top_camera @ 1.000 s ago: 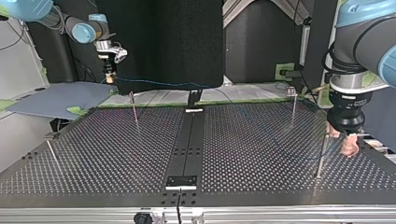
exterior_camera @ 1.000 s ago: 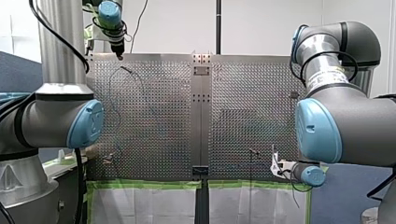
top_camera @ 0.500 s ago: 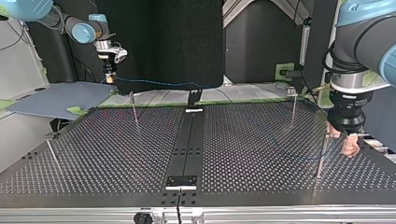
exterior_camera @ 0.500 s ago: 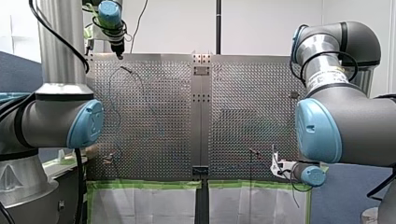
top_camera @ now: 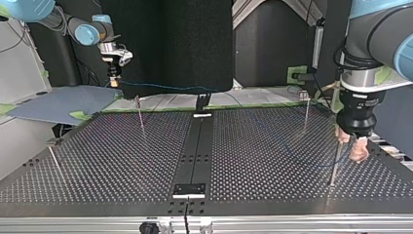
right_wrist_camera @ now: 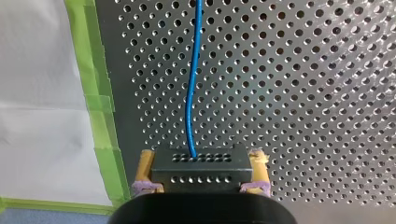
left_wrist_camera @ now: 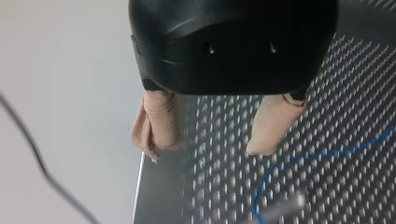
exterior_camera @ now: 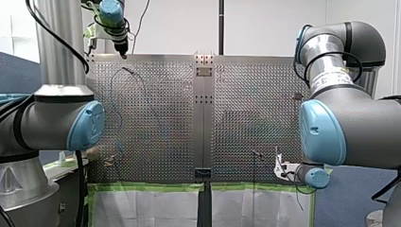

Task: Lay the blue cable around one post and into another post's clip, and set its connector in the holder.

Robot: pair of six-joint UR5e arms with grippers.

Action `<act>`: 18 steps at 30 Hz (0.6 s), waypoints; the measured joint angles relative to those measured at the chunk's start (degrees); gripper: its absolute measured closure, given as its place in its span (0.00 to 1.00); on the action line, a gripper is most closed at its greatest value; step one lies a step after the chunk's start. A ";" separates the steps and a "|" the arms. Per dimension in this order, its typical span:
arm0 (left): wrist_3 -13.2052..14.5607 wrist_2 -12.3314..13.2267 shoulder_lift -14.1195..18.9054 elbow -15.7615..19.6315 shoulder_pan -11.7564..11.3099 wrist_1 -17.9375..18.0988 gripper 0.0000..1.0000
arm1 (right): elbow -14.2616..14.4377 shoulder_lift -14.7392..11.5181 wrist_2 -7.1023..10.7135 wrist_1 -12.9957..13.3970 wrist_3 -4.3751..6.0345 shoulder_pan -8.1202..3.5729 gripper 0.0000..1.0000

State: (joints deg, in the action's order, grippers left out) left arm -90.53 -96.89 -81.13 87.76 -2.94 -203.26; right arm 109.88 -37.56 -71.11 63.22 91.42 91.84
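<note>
My right gripper (right_wrist_camera: 201, 163) is pinching the connector (right_wrist_camera: 196, 176), a black block, with the yellow pads (right_wrist_camera: 144, 165) on its two short sides. The blue cable (right_wrist_camera: 189, 102) leaves the block's front face and runs straight ahead of the fingers. The block's long axis lies across my line of reach, out over the perforated table (right_wrist_camera: 303, 93). The green tape (right_wrist_camera: 100, 116) at the table's edge is just beside the gripper.

In the top view this gripper hangs at the table's far edge, at the view's left. The cable is stretched off it in the air toward the view's right.

My left gripper (left_wrist_camera: 212, 135) is spread, with the beige pads (left_wrist_camera: 158, 123) apart and nothing between them. A slack curve of cable lies on the table just beside one finger, outside the gap. In the top view this gripper sits close beside a thin post (top_camera: 335, 163), and a second post (top_camera: 306, 114) stands farther back.

My judgement is that the left arm is nearer the slack and those posts, so routing there falls to it. The right arm has the connector end. The cable lies loose, so routing looks not yet done.
</note>
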 joint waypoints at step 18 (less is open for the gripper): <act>-4.17 -2.93 -3.20 8.73 8.78 8.05 0.00 | -0.15 -0.02 -0.39 -0.65 -0.40 0.05 1.00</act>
State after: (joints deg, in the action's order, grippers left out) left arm -94.71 -99.81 -84.33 96.48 5.84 -195.21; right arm 109.73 -37.58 -71.50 62.57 91.03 91.89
